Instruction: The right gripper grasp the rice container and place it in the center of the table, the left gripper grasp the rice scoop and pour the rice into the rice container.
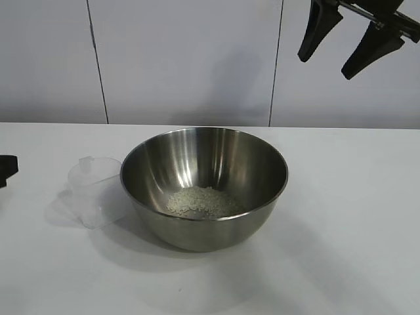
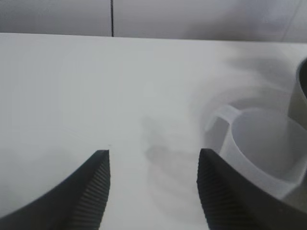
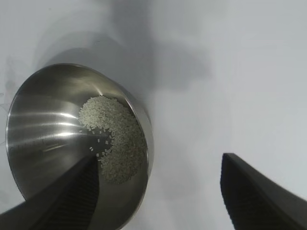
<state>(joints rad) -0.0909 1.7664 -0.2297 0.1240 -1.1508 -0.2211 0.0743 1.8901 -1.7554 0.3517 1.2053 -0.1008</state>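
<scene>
White table [image 1: 354, 216]; left gripper [image 2: 152, 184] open, empty, beside rice scoop [image 2: 261, 151].

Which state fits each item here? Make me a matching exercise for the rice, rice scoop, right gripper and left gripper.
Items:
1. rice
2. rice scoop
3. right gripper
4. left gripper

States:
A. raised above the table, jaws open, holding nothing
B. heaped in the bottom of the steel rice container
C. low beside the scoop, jaws open, holding nothing
D. empty, standing on the table against the container's side

Pairs: 1-B, 2-D, 3-A, 4-C
</scene>
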